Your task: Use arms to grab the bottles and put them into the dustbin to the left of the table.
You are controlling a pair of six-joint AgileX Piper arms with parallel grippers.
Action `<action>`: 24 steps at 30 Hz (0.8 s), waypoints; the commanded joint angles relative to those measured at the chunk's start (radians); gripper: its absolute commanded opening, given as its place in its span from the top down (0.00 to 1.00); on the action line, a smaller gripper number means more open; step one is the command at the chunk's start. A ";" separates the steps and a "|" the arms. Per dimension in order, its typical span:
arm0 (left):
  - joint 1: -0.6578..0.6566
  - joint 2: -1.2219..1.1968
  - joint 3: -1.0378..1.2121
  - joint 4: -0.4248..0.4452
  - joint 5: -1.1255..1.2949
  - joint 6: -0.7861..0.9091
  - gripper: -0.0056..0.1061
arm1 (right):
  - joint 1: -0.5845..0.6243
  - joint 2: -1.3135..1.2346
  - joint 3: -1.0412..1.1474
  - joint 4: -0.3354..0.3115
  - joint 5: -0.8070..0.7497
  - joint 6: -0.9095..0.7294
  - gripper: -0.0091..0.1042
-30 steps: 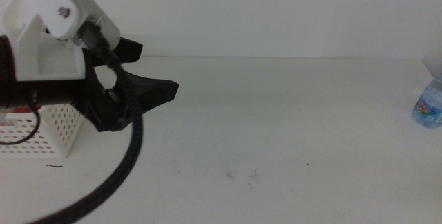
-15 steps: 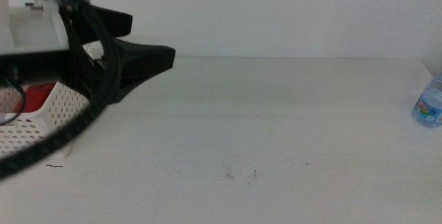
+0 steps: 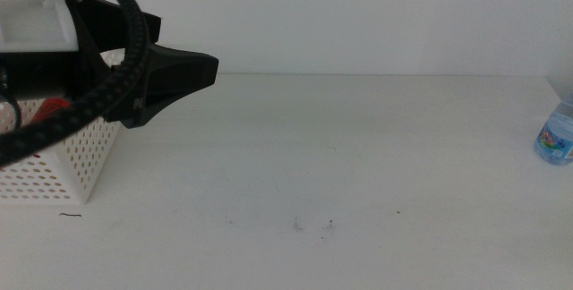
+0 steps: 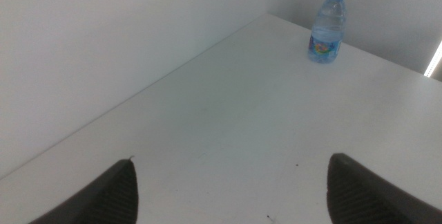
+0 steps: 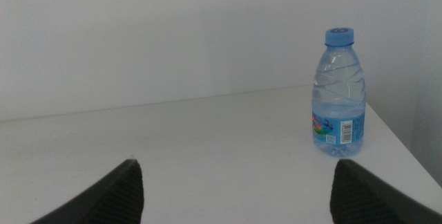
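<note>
Lifted since before, left gripper [image 3: 183, 66] hangs spread-fingered over dustbin [image 3: 76, 160] — right gripper [image 5: 235, 182] likewise spread above white table [image 3: 358, 165].

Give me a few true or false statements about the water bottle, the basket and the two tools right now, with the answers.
1. The water bottle stands upright with its blue cap on. True.
2. The left tool is shut on the bottle. False: its jaws are open and empty, with the bottle far across the table.
3. The basket sits at the table's left side. True.
4. The right tool grips the bottle. False: it is open, the bottle apart from it.
5. Something red shows inside the basket. True.
</note>
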 commanded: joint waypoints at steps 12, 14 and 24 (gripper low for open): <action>-0.003 -0.005 -0.010 -0.005 -0.006 -0.011 0.11 | -0.008 0.045 0.004 -0.133 -0.206 -0.037 0.17; -0.003 -0.005 -0.010 -0.005 -0.011 -0.011 0.11 | -0.008 0.132 0.004 -0.115 -0.284 -0.037 0.17; -0.003 -0.003 -0.010 -0.005 -0.022 -0.011 0.11 | -0.008 0.686 0.004 -0.086 -0.717 -0.071 0.17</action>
